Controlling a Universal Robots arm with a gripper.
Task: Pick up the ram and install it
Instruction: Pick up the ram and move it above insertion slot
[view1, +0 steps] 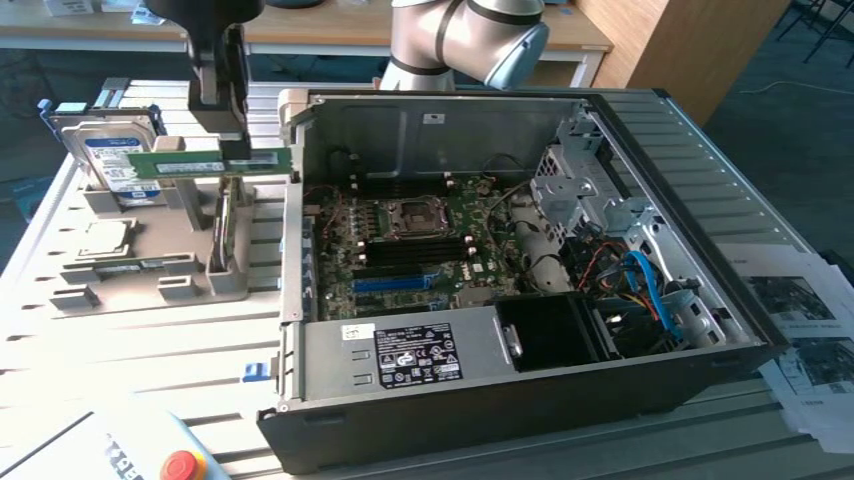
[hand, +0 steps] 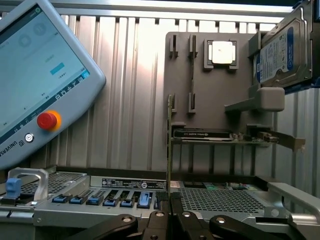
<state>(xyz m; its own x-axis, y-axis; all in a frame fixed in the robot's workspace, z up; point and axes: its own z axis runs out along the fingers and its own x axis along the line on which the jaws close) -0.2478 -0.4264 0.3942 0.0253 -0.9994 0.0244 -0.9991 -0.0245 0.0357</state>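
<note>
At the exterior view's left, a control tablet (view1: 80, 450) with a red button (view1: 182, 465) lies on the desk (view1: 134, 340), at the near corner. Behind it a gray holder (view1: 147, 265) sits on the desk. A hard drive (view1: 114, 160) with a blue and white label stands up in it, and a small square chip (view1: 104, 238) lies flat in it. Above the holder is the gripper (view1: 240, 150). It is pinching the ram (view1: 174, 162), which is up in the air. The ram lies level, long and green with a white label. One end is near the side wall of the big computer case (view1: 534, 400). In the wrist view the ram (hand: 169, 145) shows as a thin edge, squeezed between the dark fingers (hand: 159, 220) of the gripper (hand: 170, 212). The case is open on top. Inside it is the green motherboard (view1: 427, 250), with a blue slot (view1: 394, 283) and blue cables (view1: 647, 285). At the exterior view's right, some papers (view1: 801, 320) lie beside the case.
</note>
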